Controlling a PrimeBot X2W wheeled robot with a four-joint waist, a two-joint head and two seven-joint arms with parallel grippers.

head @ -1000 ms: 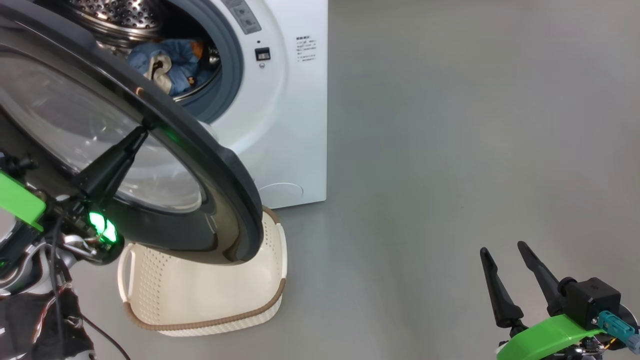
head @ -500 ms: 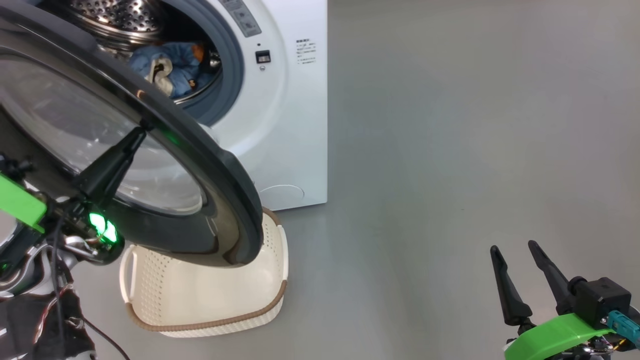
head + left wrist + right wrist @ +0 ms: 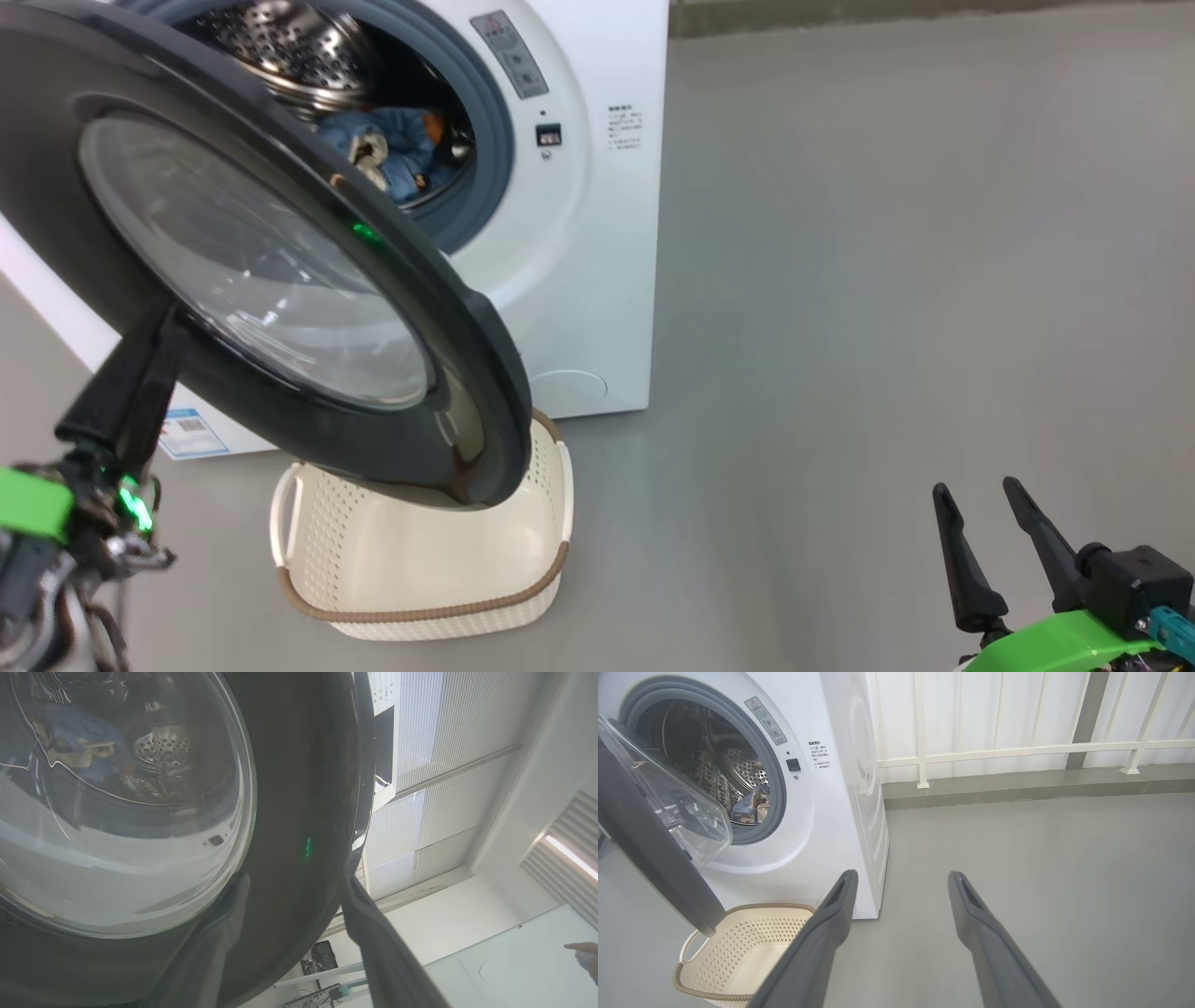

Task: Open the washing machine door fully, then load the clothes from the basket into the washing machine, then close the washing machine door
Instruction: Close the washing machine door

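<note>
I'm holding the left claw spread across the rim of the washing machine door; the clothes are lying in the drum beyond it; the right claw is hanging apart, the basket sitting to its left.
</note>
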